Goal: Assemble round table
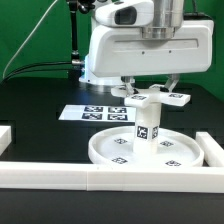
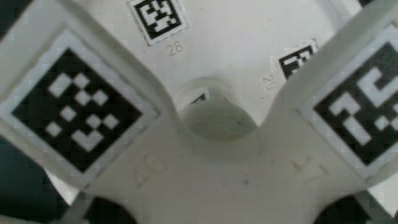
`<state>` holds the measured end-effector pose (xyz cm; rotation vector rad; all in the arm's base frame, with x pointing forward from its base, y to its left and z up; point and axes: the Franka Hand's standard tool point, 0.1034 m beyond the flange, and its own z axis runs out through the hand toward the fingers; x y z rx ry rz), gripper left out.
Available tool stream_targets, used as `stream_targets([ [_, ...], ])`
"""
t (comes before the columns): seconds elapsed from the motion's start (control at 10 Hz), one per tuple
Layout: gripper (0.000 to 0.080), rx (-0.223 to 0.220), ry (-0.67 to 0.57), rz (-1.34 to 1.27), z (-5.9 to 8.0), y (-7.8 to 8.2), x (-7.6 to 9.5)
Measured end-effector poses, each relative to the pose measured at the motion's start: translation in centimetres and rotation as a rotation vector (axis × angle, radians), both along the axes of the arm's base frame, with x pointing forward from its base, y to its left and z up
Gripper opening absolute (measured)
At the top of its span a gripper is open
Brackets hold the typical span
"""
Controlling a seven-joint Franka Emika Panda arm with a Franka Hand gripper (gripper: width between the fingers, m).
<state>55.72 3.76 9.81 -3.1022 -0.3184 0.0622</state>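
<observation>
The large rimmed round disc [image 1: 112, 152] lies flat on the black table. The short cylinder post [image 1: 147, 130] stands upright at its middle. My gripper [image 1: 150, 90] is shut on the four-armed cross piece [image 1: 152, 99] and holds it level at the top of the post; I cannot tell whether it is seated. In the wrist view the cross piece [image 2: 214, 150] fills most of the picture, with its round hub [image 2: 222, 120] in the middle and tagged arms around it. My gripper [image 2: 222, 214] holds it between the fingers [image 2: 111, 212]. The post and disc are partly hidden there.
The marker board [image 1: 95, 112] lies on the table behind the disc. A long white rail [image 1: 100, 179] runs along the front, with side rails at the exterior view's left [image 1: 5, 136] and right [image 1: 210, 148]. A green backdrop stands behind.
</observation>
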Motion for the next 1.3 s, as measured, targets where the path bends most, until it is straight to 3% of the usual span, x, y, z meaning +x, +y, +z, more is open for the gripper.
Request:
stream_targets([
  [0.3,0.0449,0.0,-0.002,-0.27,-0.04,0.14,-0.01],
  [0.8,0.045,0.046,-0.045,-0.914,-0.14,0.35,-0.66],
  [1.3,0.045,0.051,-0.024,-1.204,-0.17,0.35,-0.65],
])
